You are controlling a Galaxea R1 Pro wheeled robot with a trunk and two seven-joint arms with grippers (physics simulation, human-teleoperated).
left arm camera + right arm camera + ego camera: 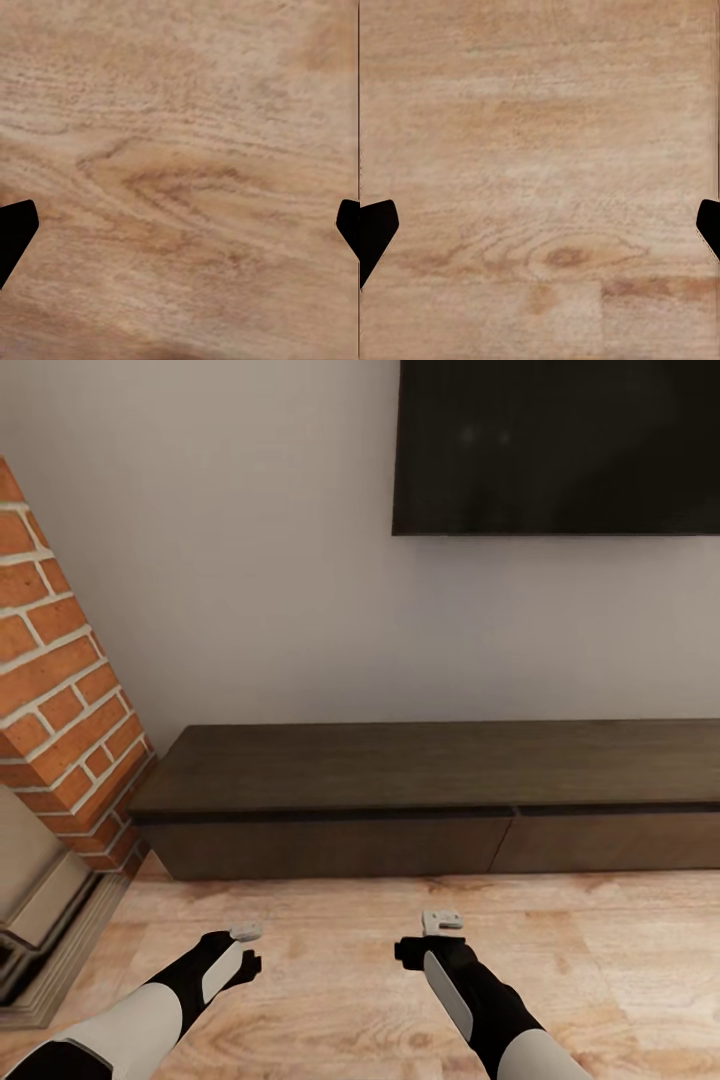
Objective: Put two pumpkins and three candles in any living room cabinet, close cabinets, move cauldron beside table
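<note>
Two front panels were all I could count on the low, long dark-brown wood cabinet (pixel 430 785), both shut, standing against the wall with its left end near the red brick chimney (pixel 60 690). One black wall screen (pixel 560 445) hung above it. No pumpkin, candle or cauldron was in my views.

I had two arms out over the light wood plank floor (pixel 330 920). The left pincer (pixel 245 935) and the right pincer (pixel 442 922) both hung spread wide and empty, their black fingertips (pixel 15 229) at the edges of each wrist view.

My worry was the handle-less fronts: nothing to hook, so a pincer might slide off a panel. Rolling closer, I judged the base could bump the cabinet.
</note>
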